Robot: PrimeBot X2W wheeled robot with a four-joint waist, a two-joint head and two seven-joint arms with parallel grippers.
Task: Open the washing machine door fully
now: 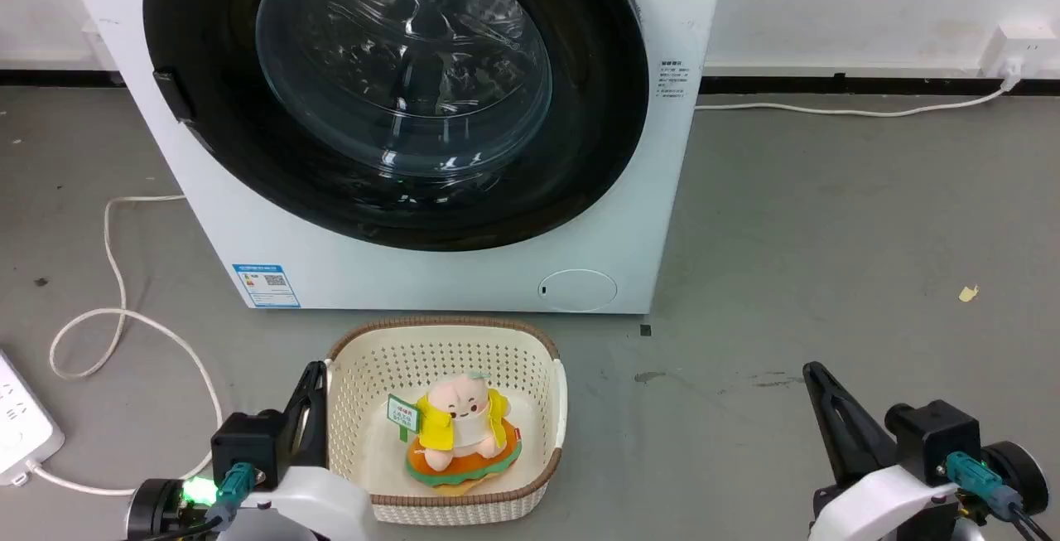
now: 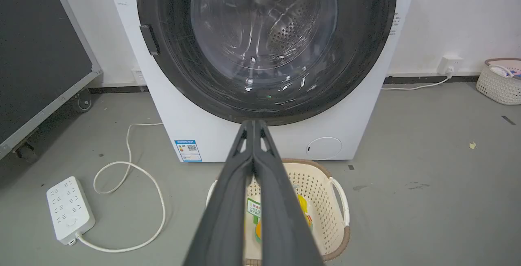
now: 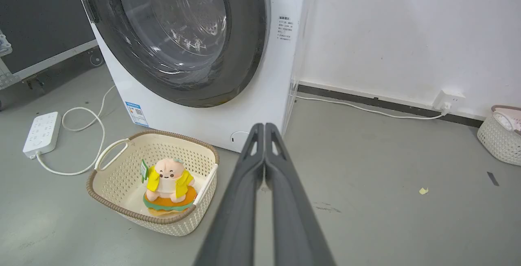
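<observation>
The washing machine door (image 1: 397, 94) is a big glossy black disc with a clear glass bowl in its centre. It lies flat against the white machine front, with a small black latch handle (image 1: 175, 95) on its left rim. The door also appears in the left wrist view (image 2: 264, 42) and in the right wrist view (image 3: 175, 34). My left gripper (image 1: 315, 371) is shut and empty at the lower left, beside a basket. My right gripper (image 1: 811, 371) is shut and empty at the lower right. Both hang well short of the door.
A cream perforated basket (image 1: 546, 359) holding a plush toy (image 1: 460, 433) stands on the grey floor just before the machine. A white power strip (image 2: 69, 209) with a looped cable lies to the left. Another basket (image 3: 500, 137) stands far right by the wall. A dark wheeled case (image 2: 36, 54) stands at left.
</observation>
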